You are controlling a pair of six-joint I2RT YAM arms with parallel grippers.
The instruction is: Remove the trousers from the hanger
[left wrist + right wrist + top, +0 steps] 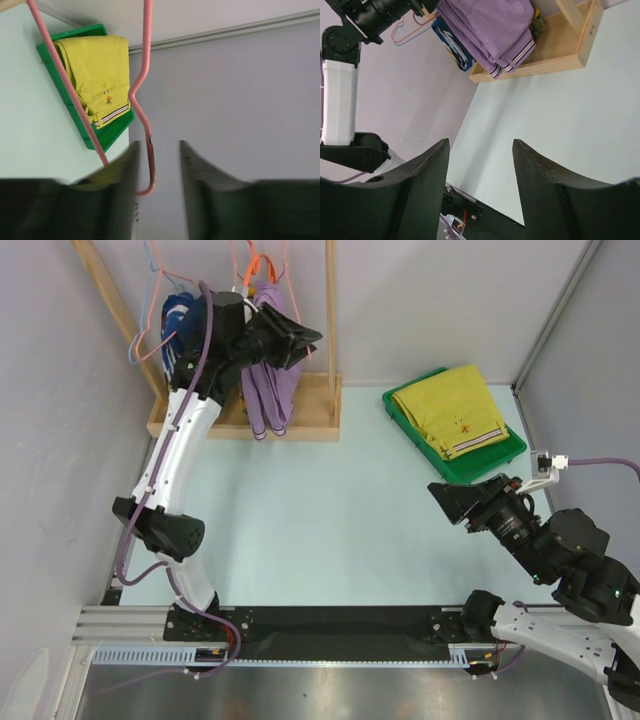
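Note:
The mustard-yellow trousers (455, 410) lie folded flat in a green tray (400, 405) at the back right, striped band toward the front; they are off the hanger. They also show in the left wrist view (95, 65). The thin pale-pink wire hanger (148, 150) is bare, and one of its lower corners sits between the jaws of my left gripper (157, 145), close to the left finger. My left gripper (312, 338) is open, raised at the wooden rack. My right gripper (440, 498) is open and empty, in front of the tray; it also shows in the right wrist view (480, 142).
A wooden rack (300, 420) stands at the back left with a lilac-purple garment (268, 390), navy garments (185, 320), an orange hanger (258, 265) and a light-blue wire hanger (135, 340). Grey walls close in on the left, the back and the right.

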